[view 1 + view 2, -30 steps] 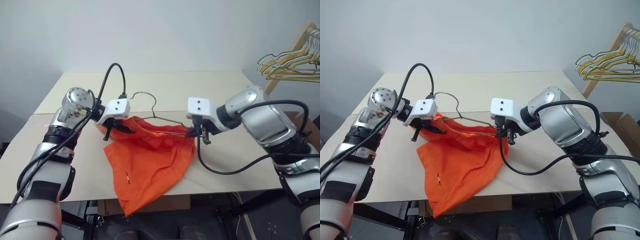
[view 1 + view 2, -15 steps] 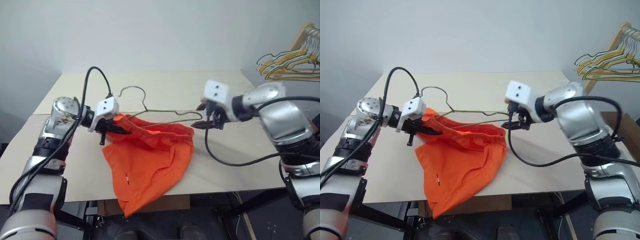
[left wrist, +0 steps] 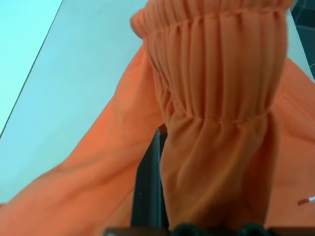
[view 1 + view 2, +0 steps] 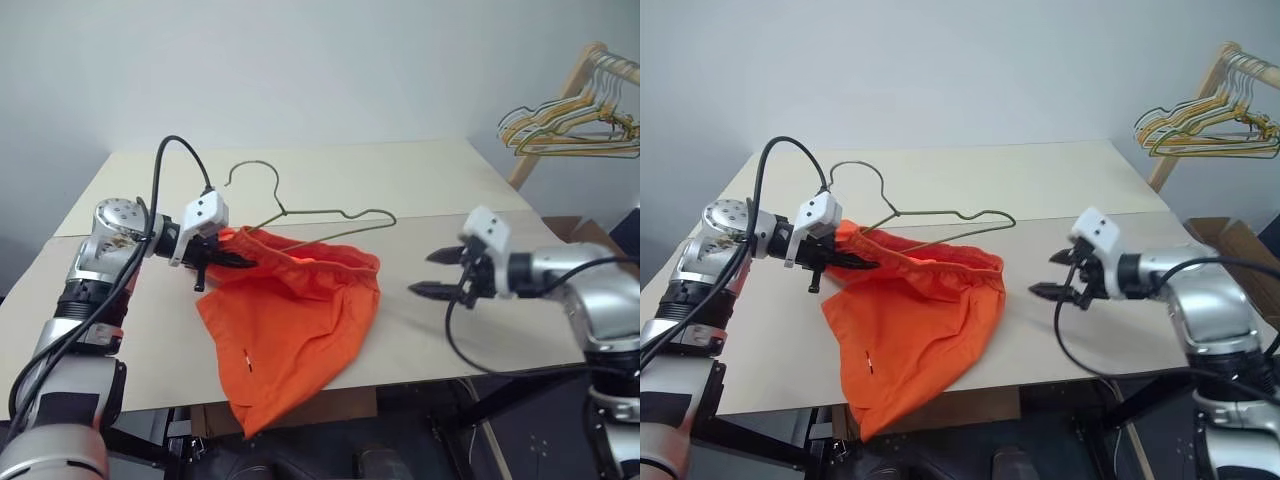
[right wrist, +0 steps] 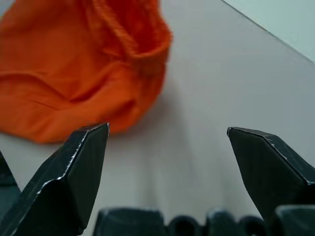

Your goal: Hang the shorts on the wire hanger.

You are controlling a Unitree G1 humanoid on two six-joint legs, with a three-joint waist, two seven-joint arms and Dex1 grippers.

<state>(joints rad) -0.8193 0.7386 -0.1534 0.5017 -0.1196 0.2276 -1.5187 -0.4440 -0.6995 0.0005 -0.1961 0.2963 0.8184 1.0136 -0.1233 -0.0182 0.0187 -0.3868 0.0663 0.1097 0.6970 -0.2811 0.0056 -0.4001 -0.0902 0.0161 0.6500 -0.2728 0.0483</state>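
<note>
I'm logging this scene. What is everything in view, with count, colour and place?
shorts: one, orange, on the table, hanging over its near edge
hanger: one, brass-coloured wire, lower bar under the waistband, hook toward the wall
table: one, beige, centre
spare hangers: several, gold and yellowish, far right on a wooden rack
box: one, brown, far right
left hand: shut on the waistband
right hand: open, apart from the shorts

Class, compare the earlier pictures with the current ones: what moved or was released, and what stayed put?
The right gripper let go of the shorts and the wire hanger, opened, and drew back to the right. The left gripper stayed shut on the shorts' waistband.
</note>
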